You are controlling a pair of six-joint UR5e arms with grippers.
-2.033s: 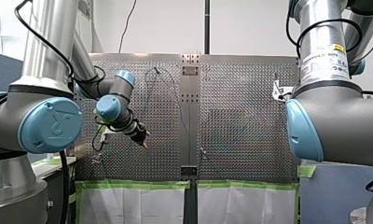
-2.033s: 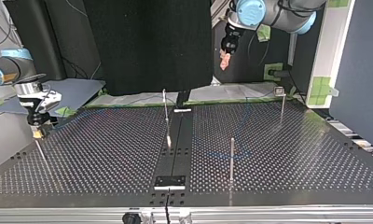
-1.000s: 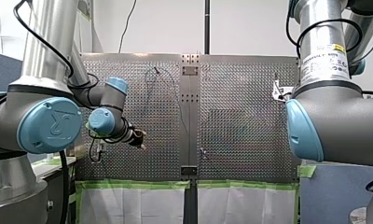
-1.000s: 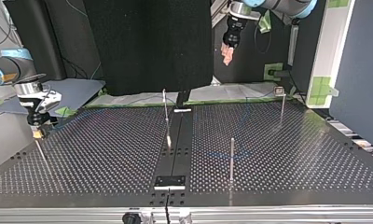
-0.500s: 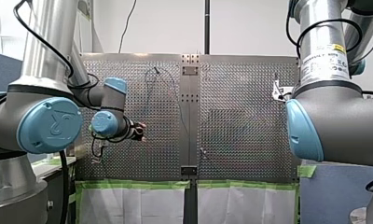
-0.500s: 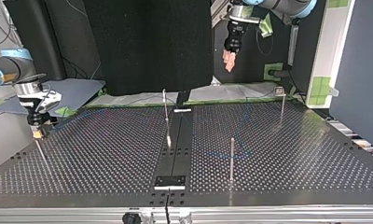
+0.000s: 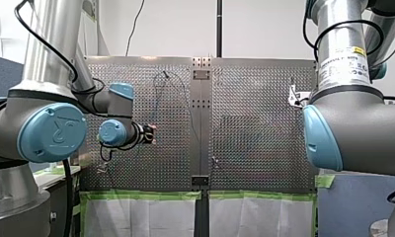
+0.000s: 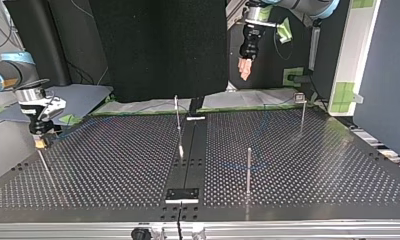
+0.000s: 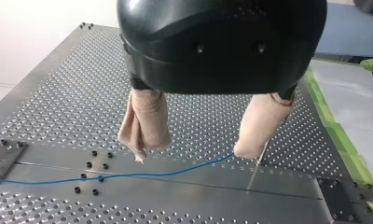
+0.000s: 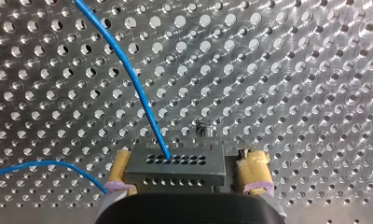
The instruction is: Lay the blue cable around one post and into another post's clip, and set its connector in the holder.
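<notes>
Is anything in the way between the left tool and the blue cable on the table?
Nothing visible. The left tool hangs open above the blue cable with only air between. A thin post stands close beside one pad, so a descent might brush it. The right tool holds the connector.

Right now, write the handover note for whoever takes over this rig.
Left gripper: open and empty, hovering above the table over the blue cable.
Right gripper: shut on the connector, low over the table at the top view's left; the cable runs out of the connector.
Cable: lies loose across the table and reaches a thin post beside my left gripper's finger. I cannot tell whether it wraps it.
Done: connector grasped.
Left, as far as shown: route around a post, press into the clip-topped post, seat the connector.
</notes>
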